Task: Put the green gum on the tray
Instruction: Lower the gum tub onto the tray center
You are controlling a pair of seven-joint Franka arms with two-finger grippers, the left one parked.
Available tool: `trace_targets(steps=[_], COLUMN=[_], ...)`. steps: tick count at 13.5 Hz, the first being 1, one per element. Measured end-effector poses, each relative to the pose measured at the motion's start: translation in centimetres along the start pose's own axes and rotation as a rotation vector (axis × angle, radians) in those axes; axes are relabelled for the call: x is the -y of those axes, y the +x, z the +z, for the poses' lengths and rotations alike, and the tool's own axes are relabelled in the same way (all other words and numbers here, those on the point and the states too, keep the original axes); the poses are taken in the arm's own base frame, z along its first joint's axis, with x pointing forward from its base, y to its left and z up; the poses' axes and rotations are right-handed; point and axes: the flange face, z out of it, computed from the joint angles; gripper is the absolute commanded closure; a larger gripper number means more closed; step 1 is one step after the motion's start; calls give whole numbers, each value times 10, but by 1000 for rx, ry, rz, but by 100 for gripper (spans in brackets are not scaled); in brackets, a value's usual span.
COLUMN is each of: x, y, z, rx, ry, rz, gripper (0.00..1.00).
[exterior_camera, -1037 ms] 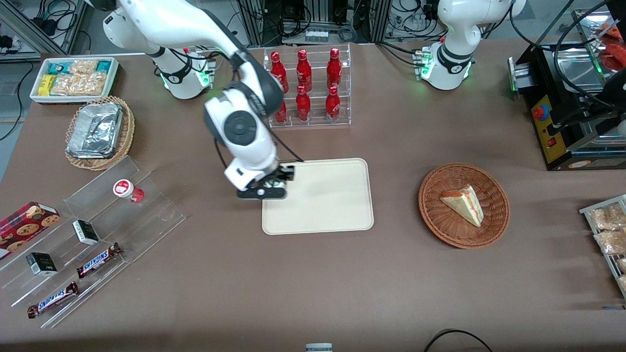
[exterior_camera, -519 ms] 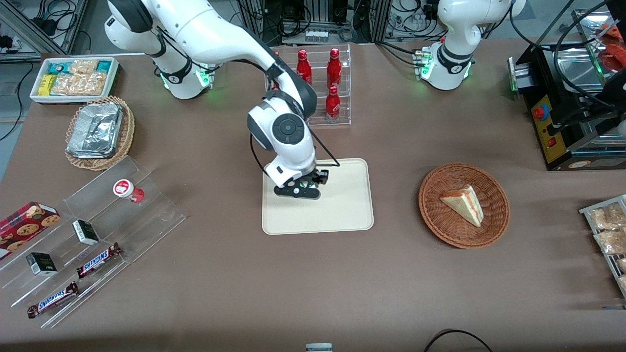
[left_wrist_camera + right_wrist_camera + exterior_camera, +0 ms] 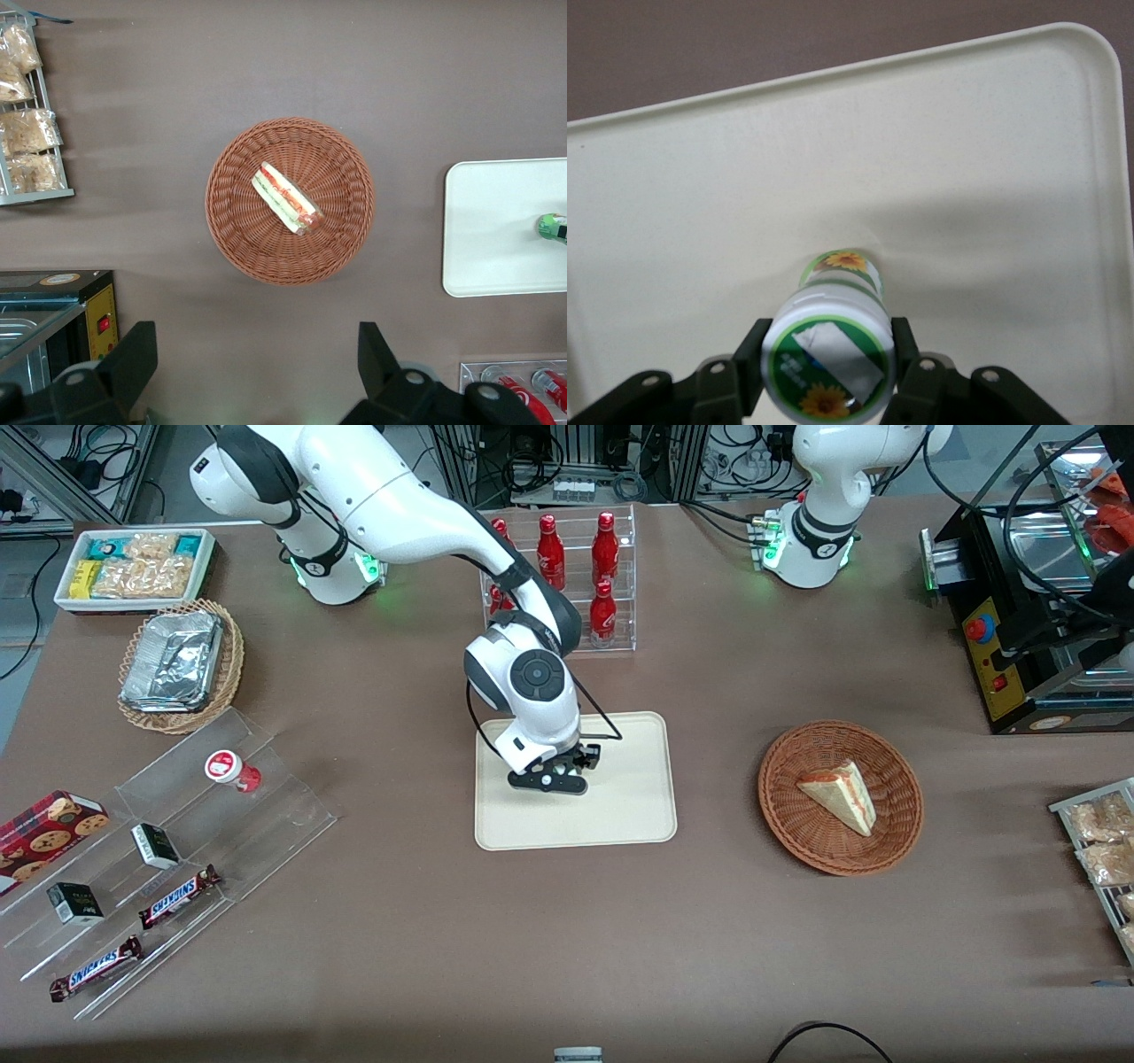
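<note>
While gripper [image 3: 828,372] clamps green gum [image 3: 830,341] over tray [image 3: 620,815], bottle base looks possibly touching; release remains.

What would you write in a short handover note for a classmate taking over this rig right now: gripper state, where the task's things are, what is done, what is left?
Gripper: shut on the green gum, low over the tray's middle.
Green gum: upright between the fingers, above the tray; whether its base touches the surface cannot be told.
Tray: in front of the stand of red bottles.
Done: gum picked up and carried over the tray.
Left: set it down, open the fingers, lift the arm away.
</note>
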Motion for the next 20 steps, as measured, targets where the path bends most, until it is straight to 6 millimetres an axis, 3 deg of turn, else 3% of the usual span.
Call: trace_targets(steps=[2,14,17,20], x=[1,3,0,-23], y=[-1,9,13,30], z=[7,-2,-30,-87], rx=[-9,-100,-89,-42], ry=[-4,-31,-51,-78], rz=[-2,-74,-98,-141], gripper=[1,0,0,0])
